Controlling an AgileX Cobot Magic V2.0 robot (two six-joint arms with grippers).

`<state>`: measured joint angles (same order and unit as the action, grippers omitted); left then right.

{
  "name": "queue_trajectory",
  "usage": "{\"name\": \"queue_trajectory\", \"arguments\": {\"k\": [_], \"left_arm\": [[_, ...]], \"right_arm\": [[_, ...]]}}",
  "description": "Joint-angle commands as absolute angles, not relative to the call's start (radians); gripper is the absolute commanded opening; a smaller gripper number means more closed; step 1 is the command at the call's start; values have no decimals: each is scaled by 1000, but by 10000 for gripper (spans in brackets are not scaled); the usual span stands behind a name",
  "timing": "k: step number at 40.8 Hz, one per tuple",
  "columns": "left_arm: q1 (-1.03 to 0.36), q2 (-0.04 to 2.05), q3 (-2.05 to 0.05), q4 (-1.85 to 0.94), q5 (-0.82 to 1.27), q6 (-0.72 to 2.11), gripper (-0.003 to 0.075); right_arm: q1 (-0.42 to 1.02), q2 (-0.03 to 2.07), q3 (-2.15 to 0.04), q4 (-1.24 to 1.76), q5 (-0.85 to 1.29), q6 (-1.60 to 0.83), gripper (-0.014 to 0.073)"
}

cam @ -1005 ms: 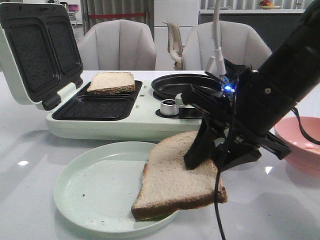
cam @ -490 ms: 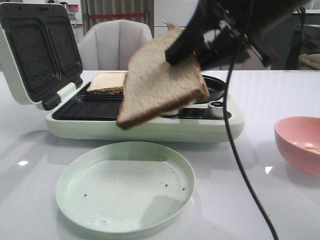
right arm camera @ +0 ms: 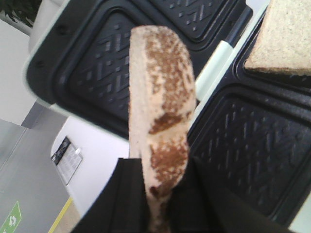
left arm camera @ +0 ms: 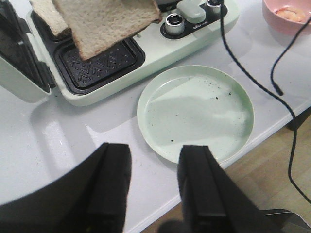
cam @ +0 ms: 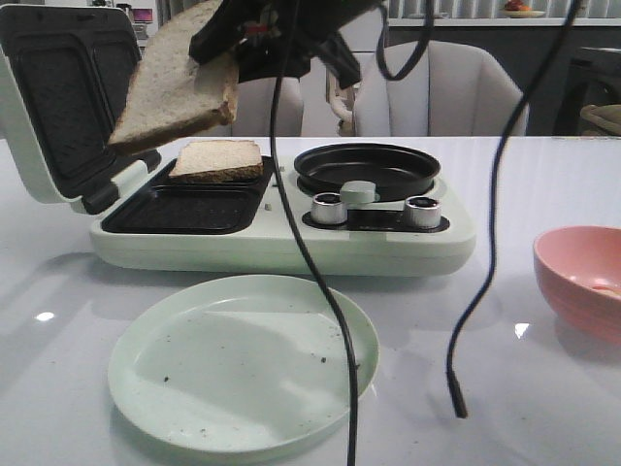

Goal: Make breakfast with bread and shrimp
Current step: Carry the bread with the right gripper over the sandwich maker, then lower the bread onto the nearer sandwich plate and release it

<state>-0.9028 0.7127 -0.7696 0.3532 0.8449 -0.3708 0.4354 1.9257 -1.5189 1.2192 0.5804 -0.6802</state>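
My right gripper is shut on one bread slice and holds it tilted in the air above the left side of the open sandwich maker. In the right wrist view the slice shows edge-on between the fingers, over the empty front cavity. The second slice lies in the far left cavity. The shrimp lies in the pink bowl. My left gripper is open and empty above the table's front edge, near the plate.
The pale green plate sits empty in front of the sandwich maker. Its lid stands open at the left. A round black pan and two knobs are on its right half. Two black cables hang down, one over the plate and one to the right of it.
My right gripper lifted the bread slice off the plate and carried it up and to the left, over the sandwich maker. The plate is now bare.
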Motion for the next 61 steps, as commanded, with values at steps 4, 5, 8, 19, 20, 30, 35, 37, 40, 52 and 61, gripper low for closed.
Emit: {"name": "queue_trajectory", "arguments": {"k": [4,5,8,19,20,30,35,37,40,52,61], "left_arm": [[-910,709,-797,371,771,-371,311],[-910,709,-797,371,771,-371,311],[-910,709,-797,371,771,-371,311],[-910,709,-797,371,778,-371,311],[-910,709,-797,371,778,-371,311],[-910,709,-797,371,778,-371,311],[-910,709,-797,371,778,-371,311],[-910,709,-797,371,778,-371,311],[-910,709,-797,371,778,-371,311],[-910,709,-797,371,778,-371,311],[-910,709,-797,371,778,-371,311]], "right_arm": [[447,2012,-1668,1272,583,-696,59],[449,2031,-1679,1272,587,-696,70],[452,2072,-1713,1272,597,-696,163],[437,2110,-1728,1272,575,-696,574],[430,2109,-1730,1272,576,-697,572],[383,2050,-1785,1022,695,-675,570],[383,1953,-1785,737,721,-520,570],[383,1909,-1785,616,745,-443,570],[383,1837,-1781,442,798,-330,570],[383,1528,-1582,105,854,-145,570],[382,1269,-1315,47,856,-92,570]]}}
